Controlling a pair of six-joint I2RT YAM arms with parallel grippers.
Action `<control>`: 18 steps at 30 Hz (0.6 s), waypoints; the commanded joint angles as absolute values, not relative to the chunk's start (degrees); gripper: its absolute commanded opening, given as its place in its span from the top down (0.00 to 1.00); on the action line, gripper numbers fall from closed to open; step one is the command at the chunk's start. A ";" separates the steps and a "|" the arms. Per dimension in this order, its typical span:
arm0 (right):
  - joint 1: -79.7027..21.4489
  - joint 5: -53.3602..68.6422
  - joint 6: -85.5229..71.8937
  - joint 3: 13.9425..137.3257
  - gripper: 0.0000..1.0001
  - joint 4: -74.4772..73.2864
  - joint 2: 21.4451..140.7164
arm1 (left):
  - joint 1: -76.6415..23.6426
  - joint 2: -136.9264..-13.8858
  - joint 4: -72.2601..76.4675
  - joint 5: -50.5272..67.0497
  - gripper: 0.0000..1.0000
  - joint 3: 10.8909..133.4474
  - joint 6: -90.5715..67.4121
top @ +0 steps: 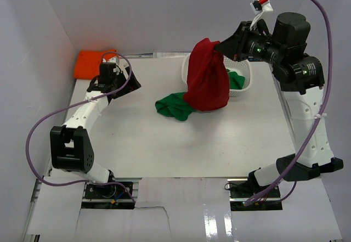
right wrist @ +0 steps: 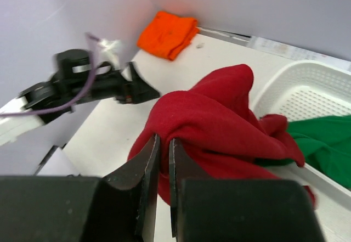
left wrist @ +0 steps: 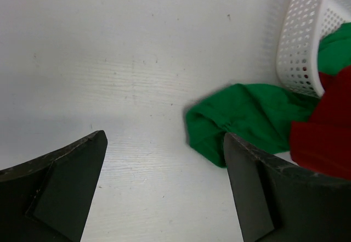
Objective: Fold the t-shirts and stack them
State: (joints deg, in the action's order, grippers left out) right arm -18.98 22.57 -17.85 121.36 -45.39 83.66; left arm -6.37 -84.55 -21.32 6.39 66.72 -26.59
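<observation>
White table (top: 181,143), pale walls (top: 164,11): right fingers (right wrist: 147,168) pinch the dark red shirt (top: 207,77), left fingers (left wrist: 66,181) spread.

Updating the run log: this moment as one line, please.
right claw: shut on dark red shirt, held up at basket | left claw: open, empty | green shirt: half out of basket | orange shirt: folded, far-left corner

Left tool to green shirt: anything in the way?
Nothing visible. Only bare table lies between the open left tool and the green shirt's near end. The red shirt, pinched in the right tool, hangs over the green shirt's far part beside the basket.
</observation>
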 commanded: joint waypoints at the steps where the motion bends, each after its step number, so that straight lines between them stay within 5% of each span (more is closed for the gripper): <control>1: -23.62 30.93 -19.60 123.31 0.92 -41.83 80.86 | -6.59 -87.53 -24.16 8.70 0.02 70.92 -27.86; 10: -43.59 40.50 -13.89 127.25 0.92 -45.00 87.52 | -6.59 -85.34 -24.08 6.06 0.02 70.66 -27.33; 11: -44.03 40.87 -13.71 127.35 0.79 -45.26 87.89 | -6.59 -85.25 -24.17 5.80 0.02 70.58 -27.33; 12: -43.95 38.78 -13.28 127.09 0.57 -45.87 88.15 | -6.59 -85.08 -24.17 5.54 0.02 70.58 -27.33; 13: -44.03 35.98 -12.49 126.83 0.24 -46.57 88.59 | -6.59 -84.90 -24.17 5.36 0.02 70.58 -27.33; 14: -43.77 32.99 -11.70 125.96 0.07 -47.02 88.51 | -6.59 -84.82 -24.26 4.84 0.02 70.49 -27.42; 18: -41.05 9.90 -8.89 122.17 0.06 -49.30 90.17 | -6.59 -83.76 -25.57 1.06 0.02 70.93 -27.42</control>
